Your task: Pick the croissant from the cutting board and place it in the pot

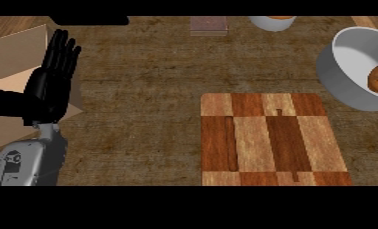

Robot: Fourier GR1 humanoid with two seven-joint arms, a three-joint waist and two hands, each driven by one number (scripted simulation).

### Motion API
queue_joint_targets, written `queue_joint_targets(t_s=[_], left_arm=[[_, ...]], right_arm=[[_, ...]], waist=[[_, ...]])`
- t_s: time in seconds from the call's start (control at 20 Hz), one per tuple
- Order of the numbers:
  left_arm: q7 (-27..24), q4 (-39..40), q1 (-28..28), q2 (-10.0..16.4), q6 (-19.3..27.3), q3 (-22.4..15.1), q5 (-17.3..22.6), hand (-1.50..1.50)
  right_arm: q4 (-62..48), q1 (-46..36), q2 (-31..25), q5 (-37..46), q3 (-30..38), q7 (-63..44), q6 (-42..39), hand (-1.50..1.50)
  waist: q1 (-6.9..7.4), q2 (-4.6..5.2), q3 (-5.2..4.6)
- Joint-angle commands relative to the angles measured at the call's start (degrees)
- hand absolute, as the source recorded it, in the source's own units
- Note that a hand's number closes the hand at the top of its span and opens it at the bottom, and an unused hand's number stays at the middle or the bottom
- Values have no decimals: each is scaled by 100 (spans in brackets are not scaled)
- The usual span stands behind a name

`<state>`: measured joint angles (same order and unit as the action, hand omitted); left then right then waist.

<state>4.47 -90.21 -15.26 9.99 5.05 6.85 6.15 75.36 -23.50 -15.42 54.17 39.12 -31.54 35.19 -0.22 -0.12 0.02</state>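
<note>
The wooden cutting board lies at the lower right of the counter with nothing on its top. The grey pot sits at the right edge, partly cut off by the view. Inside it, at the very edge, shows a piece of the golden-brown croissant. My left hand rests at the far left, fingers straight and pointing up, holding nothing. My right hand does not show in the head view.
A light cardboard box lies under and behind my left hand. At the back stand a small brown block, a white bowl and a black object.
</note>
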Motion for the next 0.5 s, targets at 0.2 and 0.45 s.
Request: queue_joint_targets(t_s=[0.2,0.45], left_arm=[[-250,257,21,42,-105,72,-26,0],[-475,118,418,-163,-149,8,38,0]], right_arm=[[1205,963,193,-1219,353,692,676,-150],[2093,1758,621,-1918,437,1163,890,-150]], waist=[[-38,4,-1],[-14,2,-1]])
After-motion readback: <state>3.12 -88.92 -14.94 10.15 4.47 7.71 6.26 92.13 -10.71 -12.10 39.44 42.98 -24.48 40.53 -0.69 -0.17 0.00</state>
